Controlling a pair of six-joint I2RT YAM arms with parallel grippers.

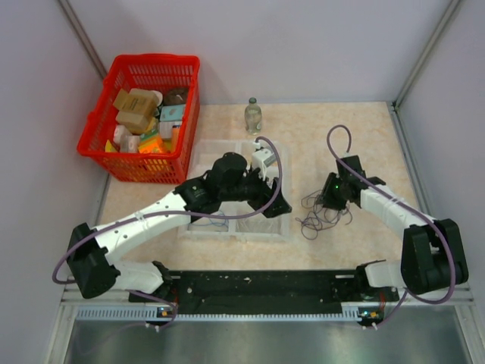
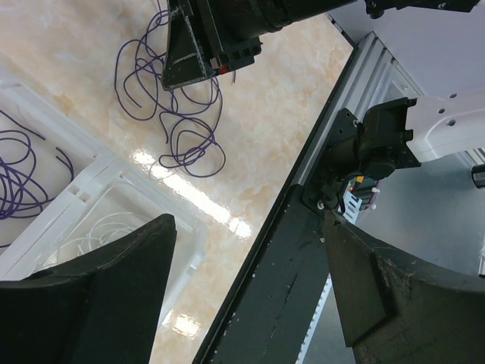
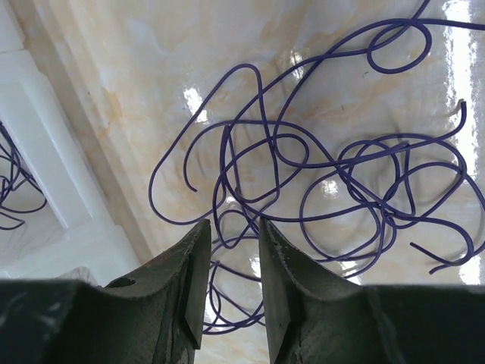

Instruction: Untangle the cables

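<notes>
The cables (image 1: 318, 212) are a loose tangle of thin dark purple wire loops on the marble tabletop, right of the clear tray. In the right wrist view the cables (image 3: 318, 174) spread ahead of my right gripper (image 3: 235, 235). Its jaws stand a narrow gap apart, low over the near loops, with a few strands crossing that gap. My right gripper (image 1: 327, 203) sits at the tangle's top. My left gripper (image 1: 276, 205) hovers at the tray's right edge. In its own view my left gripper (image 2: 250, 250) is wide open and holds nothing, and the cables (image 2: 178, 114) lie beyond.
A clear divided tray (image 1: 198, 231) lies under the left arm. One compartment holds purple wires (image 2: 15, 167), another white wires (image 2: 98, 231). A red basket (image 1: 155, 59) of boxes stands at the back left, and a small bottle (image 1: 253, 116) behind the tray. The black base rail (image 2: 280, 288) runs along the near edge.
</notes>
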